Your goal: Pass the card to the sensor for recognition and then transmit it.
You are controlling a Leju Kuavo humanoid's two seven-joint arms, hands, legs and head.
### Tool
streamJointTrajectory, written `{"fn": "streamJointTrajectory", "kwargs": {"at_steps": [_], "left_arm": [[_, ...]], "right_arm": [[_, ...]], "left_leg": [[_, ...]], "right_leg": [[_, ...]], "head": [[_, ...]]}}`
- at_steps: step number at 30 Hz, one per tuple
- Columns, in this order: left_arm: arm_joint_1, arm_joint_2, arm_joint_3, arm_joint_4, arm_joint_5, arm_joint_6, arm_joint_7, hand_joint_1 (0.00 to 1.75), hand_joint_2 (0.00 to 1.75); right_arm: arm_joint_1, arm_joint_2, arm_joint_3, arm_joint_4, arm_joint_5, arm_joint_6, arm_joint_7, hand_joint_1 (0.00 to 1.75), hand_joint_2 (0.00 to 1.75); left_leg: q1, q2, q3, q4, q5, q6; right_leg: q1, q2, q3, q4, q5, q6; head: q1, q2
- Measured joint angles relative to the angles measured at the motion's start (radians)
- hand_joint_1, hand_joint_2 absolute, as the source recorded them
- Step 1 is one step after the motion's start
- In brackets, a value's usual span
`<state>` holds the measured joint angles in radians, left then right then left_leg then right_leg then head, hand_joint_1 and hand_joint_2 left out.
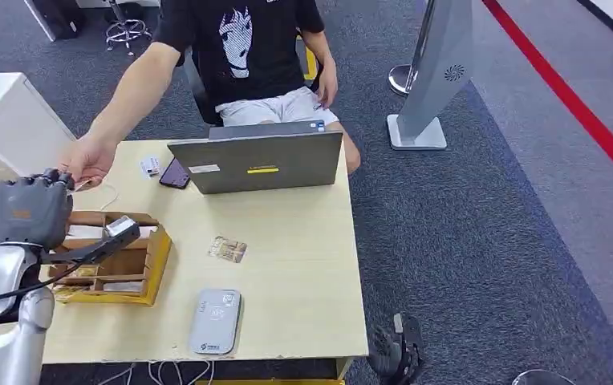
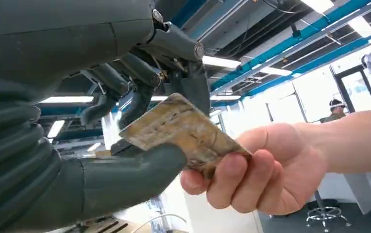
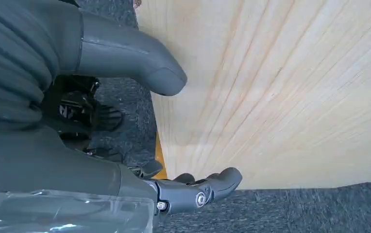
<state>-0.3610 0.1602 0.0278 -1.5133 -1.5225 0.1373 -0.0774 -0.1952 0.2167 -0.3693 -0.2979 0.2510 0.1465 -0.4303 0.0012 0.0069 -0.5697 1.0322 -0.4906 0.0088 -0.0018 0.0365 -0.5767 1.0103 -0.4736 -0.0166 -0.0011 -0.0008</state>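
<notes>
One card (image 2: pixel 183 133) gripped by left hand (image 2: pixel 125 145) and person's hand (image 2: pixel 261 170).

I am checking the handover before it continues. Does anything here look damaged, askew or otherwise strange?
Yes. The card held between the left hand and the person's hand looks worn and stained, with a rough corner. A second card lies loose and askew on the table, away from the reader.

An office or lab floor. A person (image 1: pixel 247 56) sits behind a laptop (image 1: pixel 259 163) at a wooden desk (image 1: pixel 303 265) on grey carpet (image 1: pixel 480 241). Fluorescent strips (image 2: pixel 220 62) and blue pipes (image 2: pixel 290 46) line the ceiling.
</notes>
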Motion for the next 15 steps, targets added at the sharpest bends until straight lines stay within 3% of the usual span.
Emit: {"fn": "streamJointTrajectory", "kwargs": {"at_steps": [6, 11, 15], "left_arm": [[0.056, 0.0, 0.0, -0.054, 0.024, 0.044, -0.027, 0.0, 1.75], [0.175, -0.006, 0.011, -0.222, 0.068, 0.129, -0.052, 0.0, 1.75], [0.325, -0.049, 0.049, -0.412, 0.208, 0.22, -0.109, 0.0, 1.75]], "right_arm": [[0.001, 0.0, 0.0, 0.0, -0.013, 0.0, -0.009, 0.0, 1.75], [0.005, 0.0, 0.0, 0.0, -0.034, 0.003, -0.021, 0.0, 1.75], [0.013, 0.0, -0.007, 0.0, -0.066, 0.015, -0.041, 0.0, 1.75]], "left_leg": [[0.0, 0.0, 0.0, 0.0, 0.0, 0.0], [0.0, 0.001, -0.001, 0.0, -0.001, -0.001], [0.0, 0.001, -0.003, -0.001, -0.002, -0.002]], "right_leg": [[0.0, 0.0, -0.001, 0.001, 0.0, 0.0], [0.0, 0.001, -0.002, 0.001, -0.001, -0.001], [0.0, 0.001, -0.003, 0.0, -0.001, 0.0]], "head": [[0.0, 0.0], [-0.002, 0.0], [0.0, 0.0]]}}
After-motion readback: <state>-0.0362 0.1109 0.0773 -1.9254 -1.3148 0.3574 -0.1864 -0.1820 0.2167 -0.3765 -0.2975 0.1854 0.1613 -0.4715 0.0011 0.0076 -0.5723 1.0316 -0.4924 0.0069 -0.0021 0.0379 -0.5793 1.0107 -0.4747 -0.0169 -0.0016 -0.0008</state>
